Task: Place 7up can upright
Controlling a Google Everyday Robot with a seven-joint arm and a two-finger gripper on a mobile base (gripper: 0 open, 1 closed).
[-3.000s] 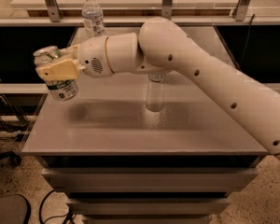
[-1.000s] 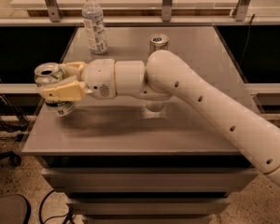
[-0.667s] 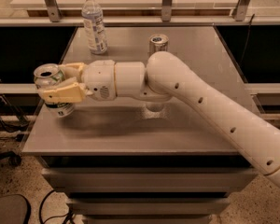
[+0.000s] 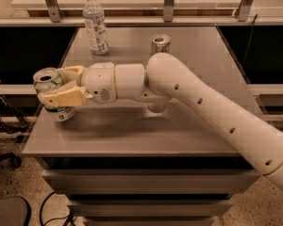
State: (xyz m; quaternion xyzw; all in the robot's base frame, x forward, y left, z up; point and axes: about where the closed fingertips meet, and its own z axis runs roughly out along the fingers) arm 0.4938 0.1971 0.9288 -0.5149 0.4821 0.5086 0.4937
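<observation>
Gripper (image 4: pixel 52 85) sits at the near left edge of the tabletop (image 4: pixel 179 131), jaws opening around the 7up can (image 4: pixel 48 77) roughly upright, base contact unclear, with the bottle (image 4: pixel 95 25) and slim can (image 4: pixel 160 44) well apart at the far side.

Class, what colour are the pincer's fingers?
Pale yellow, best in the camera view; the pincer, at the grey table's left edge, is releasing the short green-and-white can.

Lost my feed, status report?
Gripper opening around 7up can, left edge of table. Can upright, touchdown unclear. Bottle and slim can far back, clear.
</observation>
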